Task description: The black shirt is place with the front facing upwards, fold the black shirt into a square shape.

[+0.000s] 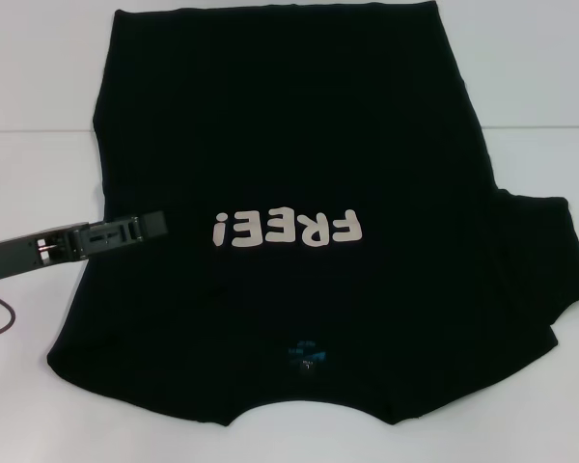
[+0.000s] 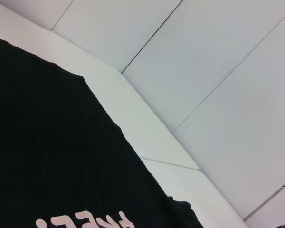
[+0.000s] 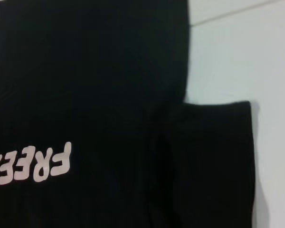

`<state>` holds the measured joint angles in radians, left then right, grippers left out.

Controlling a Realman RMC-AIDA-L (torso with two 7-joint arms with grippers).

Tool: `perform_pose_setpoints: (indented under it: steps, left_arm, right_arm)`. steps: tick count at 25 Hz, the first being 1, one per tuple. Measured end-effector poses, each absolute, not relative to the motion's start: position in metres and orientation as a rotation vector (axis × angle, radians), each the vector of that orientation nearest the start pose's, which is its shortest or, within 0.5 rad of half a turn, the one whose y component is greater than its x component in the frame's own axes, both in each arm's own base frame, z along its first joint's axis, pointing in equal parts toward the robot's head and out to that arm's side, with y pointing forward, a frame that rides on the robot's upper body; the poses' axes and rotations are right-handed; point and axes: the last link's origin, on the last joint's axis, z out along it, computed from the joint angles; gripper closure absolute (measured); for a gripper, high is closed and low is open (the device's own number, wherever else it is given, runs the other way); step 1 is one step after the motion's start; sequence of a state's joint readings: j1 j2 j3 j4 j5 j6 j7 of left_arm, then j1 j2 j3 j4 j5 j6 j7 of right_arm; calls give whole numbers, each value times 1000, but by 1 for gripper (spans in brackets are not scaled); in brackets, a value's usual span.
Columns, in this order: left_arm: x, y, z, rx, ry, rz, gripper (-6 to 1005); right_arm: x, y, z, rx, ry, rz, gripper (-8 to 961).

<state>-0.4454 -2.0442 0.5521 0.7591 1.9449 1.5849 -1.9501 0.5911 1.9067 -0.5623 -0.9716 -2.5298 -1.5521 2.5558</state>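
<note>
black shirt lies flat, front up, filling the centre of the head view on the white table. "FREE!" lettering reads upside down mid-frame; blue neck label sits low centre, too small to read. Hem lies just inside the top edge. Left sleeve looks tucked under, can't confirm; right sleeve is spread out at right. left gripper reaches in from the left edge over the shirt's left side, finger spread can't tell. Right gripper is out of every view.
</note>
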Motion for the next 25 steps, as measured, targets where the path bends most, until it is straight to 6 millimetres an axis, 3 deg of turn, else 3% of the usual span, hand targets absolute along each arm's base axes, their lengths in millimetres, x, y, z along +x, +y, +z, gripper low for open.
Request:
perform_pose_setpoints:
  steps: [8, 12, 25]
  left_arm:
    - [-290, 325, 53, -2332, -1352, -934, 187]
    - [-290, 325, 53, -2323, -1350, -946, 187]
    - [-294, 324, 54, -2295, -1356, -950, 187]
  right_arm:
    - [327, 365, 115, -1909, 1822, 139, 270]
    - [333, 372, 104, -1897, 1771, 72, 271]
    - [330, 385, 77, -1895, 1741, 74, 275]
